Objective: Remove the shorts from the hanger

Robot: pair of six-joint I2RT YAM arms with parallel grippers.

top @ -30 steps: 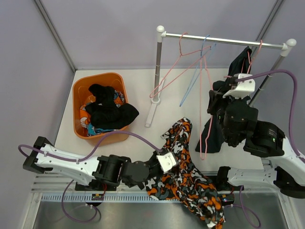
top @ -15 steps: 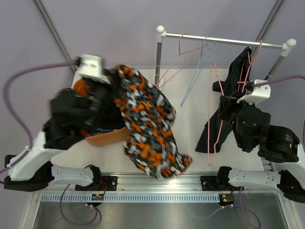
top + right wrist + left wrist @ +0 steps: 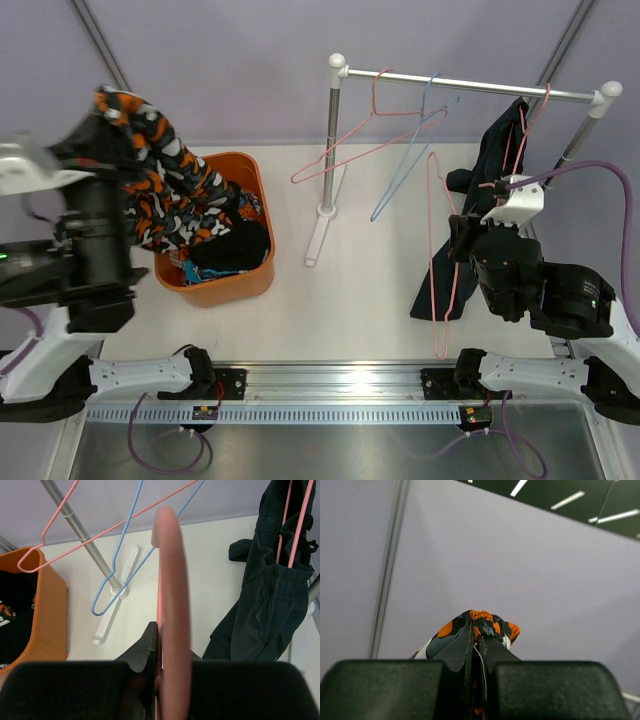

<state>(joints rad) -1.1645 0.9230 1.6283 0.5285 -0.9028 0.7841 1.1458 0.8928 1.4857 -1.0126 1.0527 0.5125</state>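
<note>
My left gripper (image 3: 478, 635) is shut on a bunched edge of the orange, black and white camouflage shorts (image 3: 487, 622). In the top view that arm is raised at the far left. The camouflage shorts (image 3: 165, 190) drape from it down into the orange basket (image 3: 250, 282). Black shorts (image 3: 238, 245) and a teal patterned pair (image 3: 203, 273) lie in the basket. My right gripper (image 3: 159, 630) is shut on a bare pink hanger (image 3: 172, 580) (image 3: 433, 300), which hangs down in front of the right arm. Dark navy shorts (image 3: 497, 160) hang on another pink hanger at the rail's right end.
A metal clothes rail (image 3: 470, 86) crosses the back on two posts, with its left foot (image 3: 318, 235) on the table. An empty pink hanger (image 3: 350, 155) and a blue hanger (image 3: 405, 170) dangle from it. Purple walls close in the back and sides.
The left arm has swung the camouflage shorts from the front middle of the table up and left, over the basket. The right gripper keeps the pink hanger, shifted slightly.
</note>
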